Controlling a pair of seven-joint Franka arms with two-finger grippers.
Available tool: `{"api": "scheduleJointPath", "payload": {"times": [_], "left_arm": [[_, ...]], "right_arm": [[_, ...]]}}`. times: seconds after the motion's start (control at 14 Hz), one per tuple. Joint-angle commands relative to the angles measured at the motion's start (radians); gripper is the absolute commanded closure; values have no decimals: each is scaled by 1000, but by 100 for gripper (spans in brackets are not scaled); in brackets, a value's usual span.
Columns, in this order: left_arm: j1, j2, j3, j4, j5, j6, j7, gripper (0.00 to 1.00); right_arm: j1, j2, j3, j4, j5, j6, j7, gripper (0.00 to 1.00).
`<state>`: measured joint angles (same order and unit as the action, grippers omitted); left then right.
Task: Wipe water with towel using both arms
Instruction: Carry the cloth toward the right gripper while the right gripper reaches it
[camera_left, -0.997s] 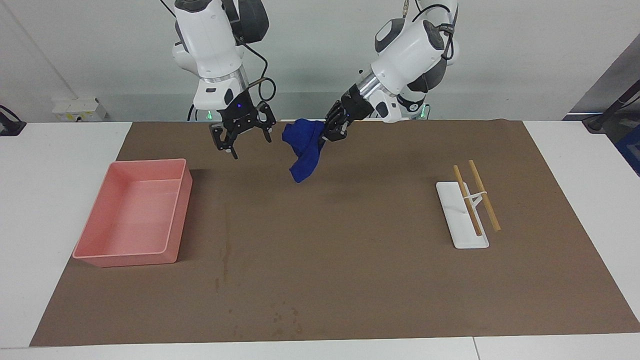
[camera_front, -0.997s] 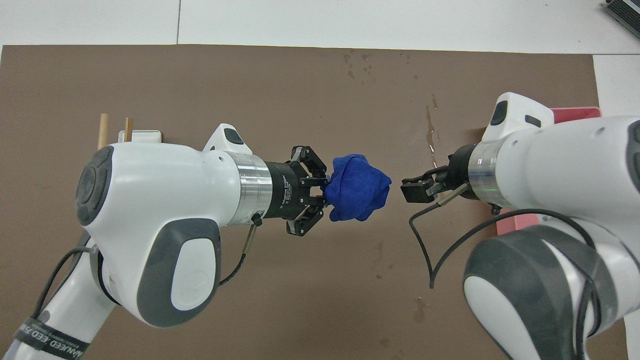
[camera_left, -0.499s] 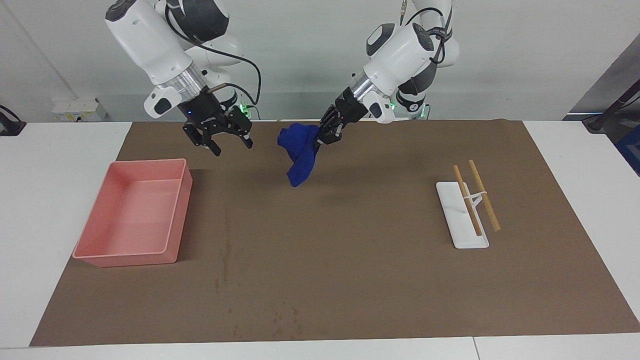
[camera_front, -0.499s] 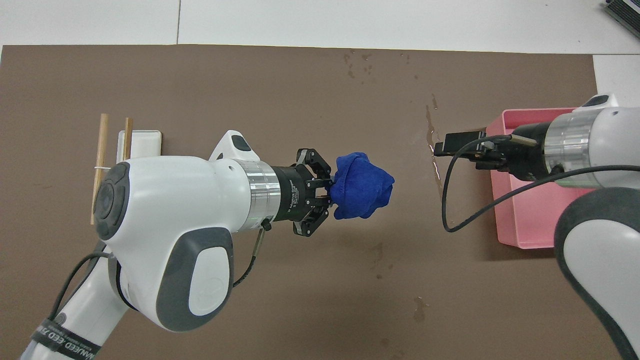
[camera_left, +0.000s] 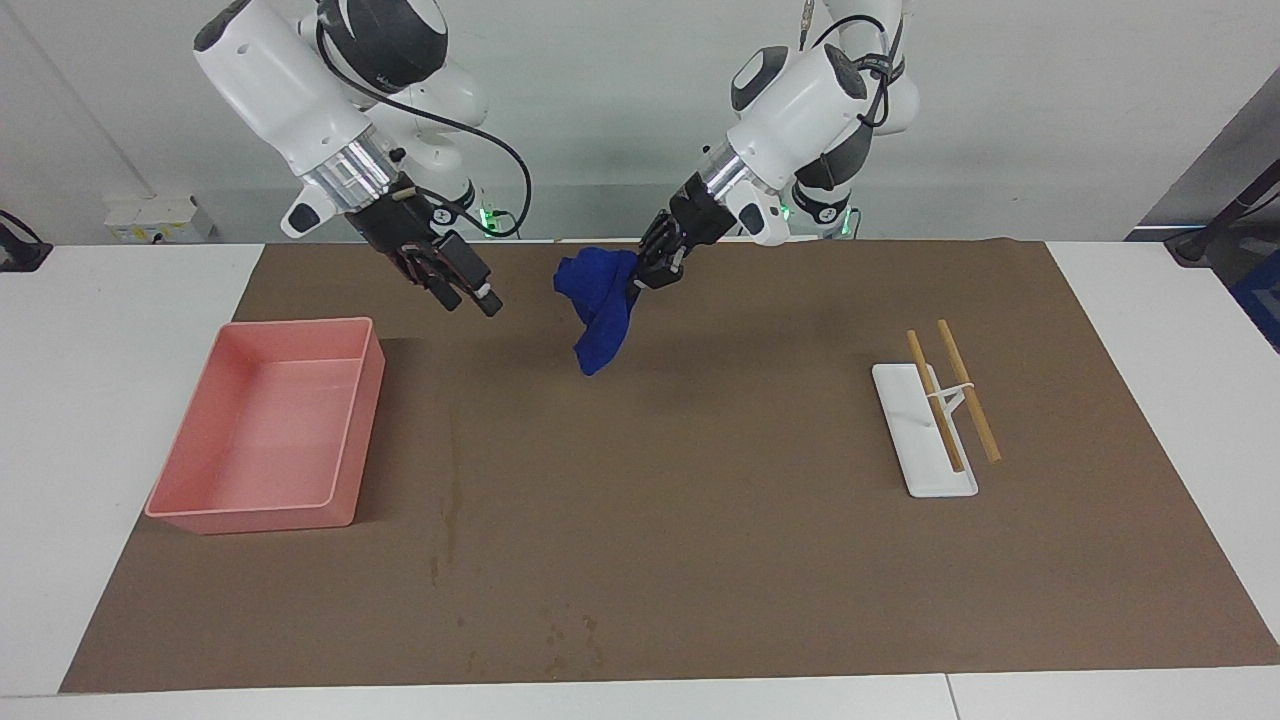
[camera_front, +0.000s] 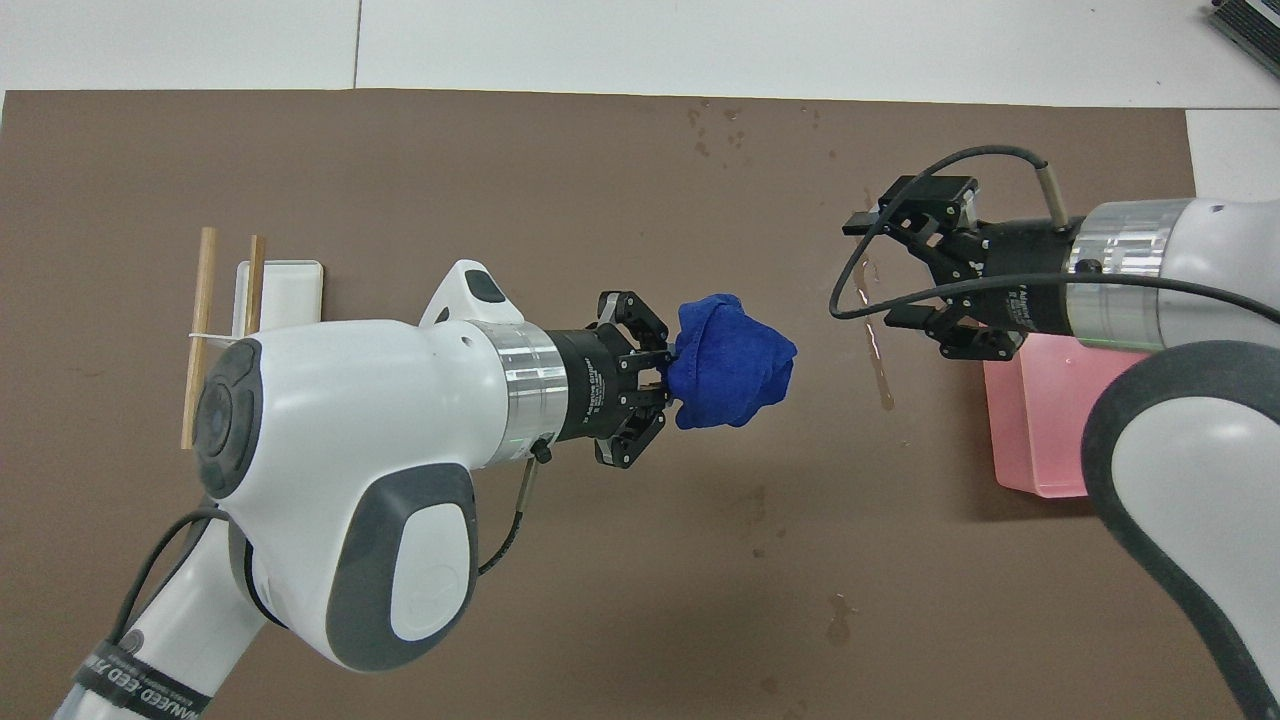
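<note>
My left gripper (camera_left: 652, 262) (camera_front: 655, 378) is shut on the royal-blue towel (camera_left: 598, 312) (camera_front: 735, 360) and holds it in the air over the middle of the brown mat, the cloth hanging down. My right gripper (camera_left: 466, 286) (camera_front: 886, 270) is open and empty. It is raised over the mat between the towel and the pink tray, pointing at the towel with a gap between them. The water (camera_left: 452, 480) (camera_front: 881, 368) is a thin, faint streak on the mat beside the tray. In the overhead view the right gripper stands over the streak's farther part.
A pink tray (camera_left: 368, 385) (camera_front: 1030, 450) sits at the right arm's end of the mat. A white rest (camera_left: 915, 450) (camera_front: 290, 285) with two chopsticks (camera_left: 968, 392) (camera_front: 204, 300) lies toward the left arm's end. Small dark spots (camera_left: 570, 640) (camera_front: 718, 125) mark the mat's farthest edge.
My right gripper drew back from the towel toward the pink tray and rolled its wrist, staying open. My left gripper with the towel shifted slightly toward the right arm's end.
</note>
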<state>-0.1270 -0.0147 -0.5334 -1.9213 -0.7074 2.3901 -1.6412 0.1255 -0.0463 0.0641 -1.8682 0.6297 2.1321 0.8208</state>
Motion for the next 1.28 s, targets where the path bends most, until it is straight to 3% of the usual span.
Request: {"api": "scheduleJointPath", "payload": {"times": [0.0, 0.36, 0.64, 1.0, 1.14, 1.21], "left_arm": [[-55, -10, 10, -21, -20, 116, -44, 100], [-85, -5, 10, -38, -20, 225, -49, 100], [-129, -7, 10, -70, -20, 303, -49, 100], [-132, -8, 10, -73, -20, 304, -46, 100], [-132, -7, 10, -73, -20, 304, -45, 100], [-132, -8, 10, -73, -20, 304, -45, 100]], "right_arm": [[39, -12, 3, -66, 103, 31, 151, 0], [69, -59, 5, -155, 168, 26, 195, 0], [83, -64, 13, -143, 136, -61, 141, 0], [57, -115, 2, -118, 113, -216, 173, 0], [54, -116, 3, -118, 105, -210, 160, 0], [54, -116, 3, -120, 105, -207, 153, 8]]}}
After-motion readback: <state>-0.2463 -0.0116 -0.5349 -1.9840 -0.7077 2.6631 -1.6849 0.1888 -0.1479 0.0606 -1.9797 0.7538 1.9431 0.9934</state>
